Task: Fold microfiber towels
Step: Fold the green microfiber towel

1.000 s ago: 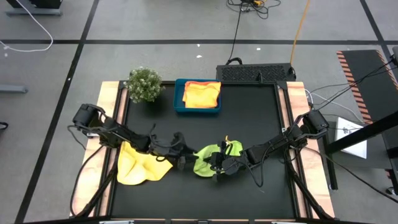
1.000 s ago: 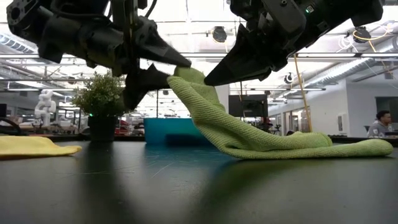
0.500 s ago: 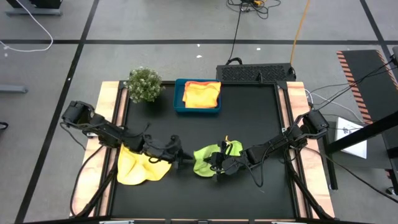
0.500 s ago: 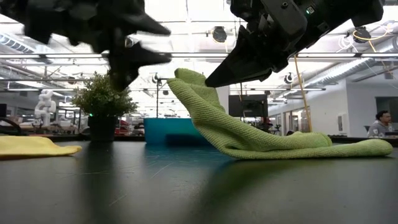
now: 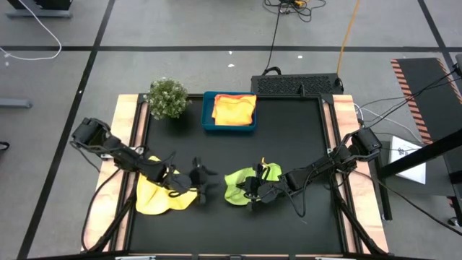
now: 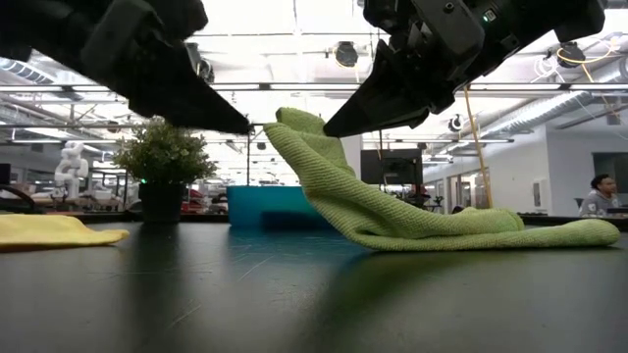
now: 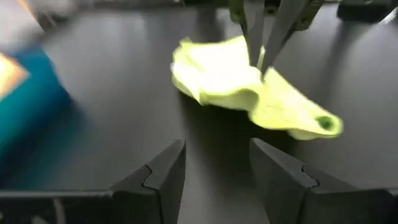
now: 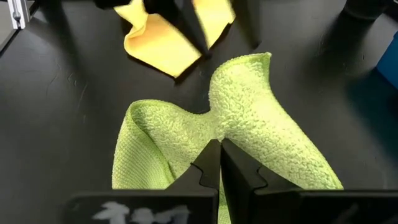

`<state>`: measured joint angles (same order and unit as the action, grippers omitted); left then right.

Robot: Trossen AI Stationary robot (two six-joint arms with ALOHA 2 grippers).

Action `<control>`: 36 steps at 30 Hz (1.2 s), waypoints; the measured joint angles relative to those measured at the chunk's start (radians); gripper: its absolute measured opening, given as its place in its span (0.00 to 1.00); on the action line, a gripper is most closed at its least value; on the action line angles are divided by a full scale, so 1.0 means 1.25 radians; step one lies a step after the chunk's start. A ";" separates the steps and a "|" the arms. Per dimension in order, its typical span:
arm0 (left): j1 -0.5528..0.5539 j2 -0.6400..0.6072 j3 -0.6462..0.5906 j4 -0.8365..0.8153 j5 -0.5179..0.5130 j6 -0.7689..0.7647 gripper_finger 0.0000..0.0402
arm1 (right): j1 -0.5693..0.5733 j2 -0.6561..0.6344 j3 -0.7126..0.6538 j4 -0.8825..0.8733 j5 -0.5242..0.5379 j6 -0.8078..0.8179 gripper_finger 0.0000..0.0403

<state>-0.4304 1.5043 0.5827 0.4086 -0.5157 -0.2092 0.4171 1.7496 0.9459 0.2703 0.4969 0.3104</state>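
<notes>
Right gripper point(image 8: 219, 163) was clenched on a raised fold of the lime green towel point(image 5: 249, 184), pinching it off the table point(image 5: 289, 130); in the low view the cloth sloped up from a flat heap to the fingertips. Left gripper point(image 7: 216, 163) was released, jaws apart and empty, just beside the towel's free edge on its far side from the right gripper.

Judgement: the step was a two-handed fold. To do it well, the left gripper needed to take the loose corner facing it, low and near the edge, so both corners lifted level; a single layer only, else the fold bunches. The right pinch looked to sit mid-edge, not on a corner, so a regrip might have been needed.

Around: crumpled yellow towel point(image 5: 162, 193) lay directly under the left arm, close enough to snag. Blue tray point(image 5: 208, 119) with an orange-yellow towel point(image 5: 234, 110) sat well ahead of both grippers, plant point(image 5: 167, 97) beside it. Neither blocked the fold.
</notes>
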 joint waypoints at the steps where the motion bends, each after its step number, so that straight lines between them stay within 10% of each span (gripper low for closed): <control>1: -0.008 0.000 0.000 0.008 -0.031 0.058 0.45 | 0.000 0.000 0.000 0.000 0.000 0.000 0.00; 13: -0.085 0.000 0.001 0.111 -0.140 0.587 0.45 | -0.002 0.000 0.000 0.001 0.000 -0.001 0.00; 36: 0.007 0.112 0.022 0.153 -0.055 0.834 0.45 | -0.002 0.000 0.000 0.009 0.000 -0.004 0.00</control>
<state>-0.4212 1.6447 0.6101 0.5998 -0.5841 0.8336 0.4141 1.7497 0.9459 0.2810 0.4969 0.3054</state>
